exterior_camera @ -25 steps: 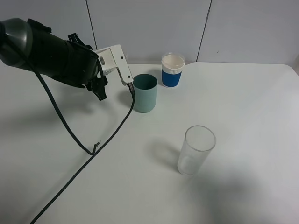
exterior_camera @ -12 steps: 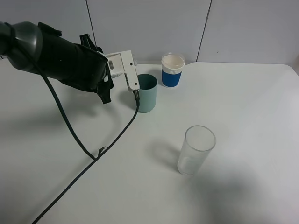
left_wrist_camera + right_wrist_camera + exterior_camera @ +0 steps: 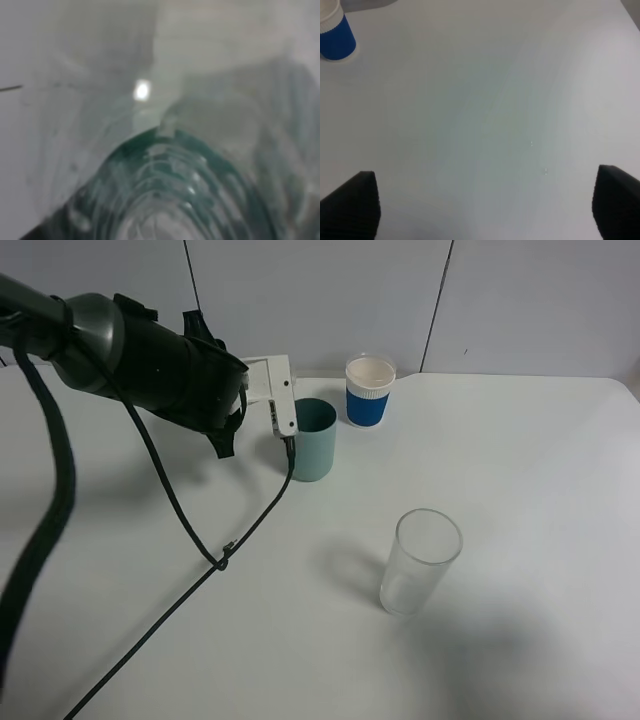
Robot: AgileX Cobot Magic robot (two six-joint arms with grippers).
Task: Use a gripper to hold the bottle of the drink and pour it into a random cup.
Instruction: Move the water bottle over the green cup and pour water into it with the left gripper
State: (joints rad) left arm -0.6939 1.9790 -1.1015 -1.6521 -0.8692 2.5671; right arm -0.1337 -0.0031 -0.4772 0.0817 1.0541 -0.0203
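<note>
My left gripper [image 3: 284, 416], a bulky black body with a white wrist camera, hangs tilted beside the left rim of the teal-green cup [image 3: 316, 445]. In the high view the gripper body and jaws hide the bottle of the drink. The left wrist view is filled by the bottle of the drink [image 3: 170, 195], blurred and very close, clear and ribbed with dark green showing through. The jaws are shut on it. I cannot tell whether liquid is flowing. My right gripper [image 3: 480, 202] is open above bare table, its black fingertips [image 3: 350, 205] wide apart.
A white-and-blue cup [image 3: 369, 390] stands just behind the teal cup and also shows as the white-and-blue cup [image 3: 335, 35] in the right wrist view. A clear glass tumbler [image 3: 419, 562] stands nearer the front. A black cable [image 3: 222, 558] trails across the white table [image 3: 530, 470].
My left gripper has moved to the right with the bottle, from left of the teal cup to right against the cup's left rim. The cups and the glass have not moved.
</note>
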